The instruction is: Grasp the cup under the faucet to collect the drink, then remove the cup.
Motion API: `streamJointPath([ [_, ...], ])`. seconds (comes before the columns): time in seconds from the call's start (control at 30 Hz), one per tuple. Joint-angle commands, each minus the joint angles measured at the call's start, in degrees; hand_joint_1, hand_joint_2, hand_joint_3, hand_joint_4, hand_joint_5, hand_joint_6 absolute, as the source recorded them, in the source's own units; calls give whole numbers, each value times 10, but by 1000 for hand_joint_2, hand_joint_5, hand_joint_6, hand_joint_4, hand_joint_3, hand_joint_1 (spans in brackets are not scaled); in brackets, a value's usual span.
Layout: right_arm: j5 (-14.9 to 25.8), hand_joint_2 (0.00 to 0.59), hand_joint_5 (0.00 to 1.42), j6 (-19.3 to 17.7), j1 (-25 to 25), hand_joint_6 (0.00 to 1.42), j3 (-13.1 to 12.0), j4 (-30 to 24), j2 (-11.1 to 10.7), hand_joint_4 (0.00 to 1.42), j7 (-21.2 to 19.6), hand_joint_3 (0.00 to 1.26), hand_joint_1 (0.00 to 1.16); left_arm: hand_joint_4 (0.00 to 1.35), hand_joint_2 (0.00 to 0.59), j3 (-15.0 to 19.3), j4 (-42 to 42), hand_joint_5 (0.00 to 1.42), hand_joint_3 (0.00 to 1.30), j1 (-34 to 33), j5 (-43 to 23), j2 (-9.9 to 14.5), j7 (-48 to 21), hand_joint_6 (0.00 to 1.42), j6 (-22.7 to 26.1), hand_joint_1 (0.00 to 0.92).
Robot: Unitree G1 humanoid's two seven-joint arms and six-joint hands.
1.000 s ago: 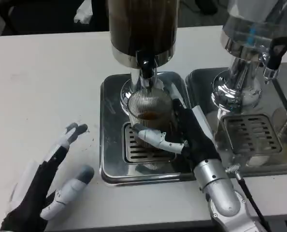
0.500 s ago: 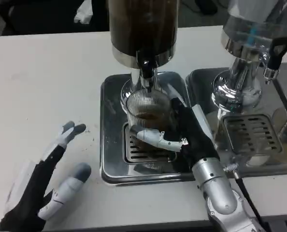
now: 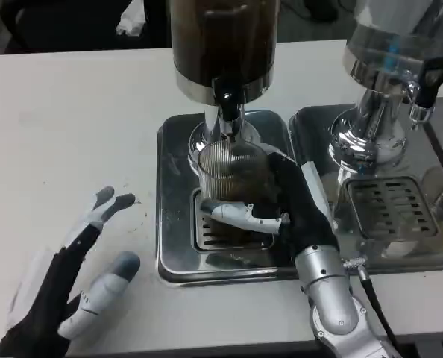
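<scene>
Head view: ribbed clear glass cup (image 3: 231,168) stands on the slotted drain grille (image 3: 210,233) of a shiny steel drip tray (image 3: 174,201), directly below the black-handled faucet (image 3: 226,104) of a tall dispenser with a dark drink tank (image 3: 221,41). Dark liquid visible inside the cup; fill level hard to judge.

Right hand (image 3: 281,205), black-palmed, wraps the cup from the cup's right side. One white finger (image 3: 240,214) curls across the near face of the cup, touching the glass. Fingers closed in a grasp on the cup. Silver right forearm (image 3: 333,309) runs from the cup toward the near table edge.

Left of the cup, well apart and off the tray, left hand (image 3: 68,280) hovers above the white table (image 3: 72,127). Fingers spread and relaxed, holding nothing, tips pointing away from the robot.

Right of the cup, a second dispenser with a clear tank and chrome base (image 3: 374,97) stands on its own steel drip tray with grille (image 3: 389,209), the two trays just beside each other. Its black tap lever (image 3: 430,78) sits on the far right side.
</scene>
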Motion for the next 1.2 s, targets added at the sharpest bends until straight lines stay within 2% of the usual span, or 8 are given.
streamJointPath([
  [0.03,-7,168,684,1,17,917,-3,5,-1,607,-20,562,1131,0,136,-1,-6,92,201,8,-3,-1,4,0,2,0],
  [0.57,-14,124,820,-18,24,1109,-11,-6,4,715,-64,717,1148,0,132,-4,-1,93,206,2,-6,0,-1,0,4,0],
  [0.87,-18,123,847,-29,49,1159,-9,-41,8,751,-81,744,1125,0,131,-10,8,101,206,-9,-8,1,-8,0,1,0],
  [1.2,-32,121,862,-38,97,1202,-5,-112,5,796,-88,753,1113,0,131,-12,16,103,206,-17,-10,4,-13,0,-1,0],
])
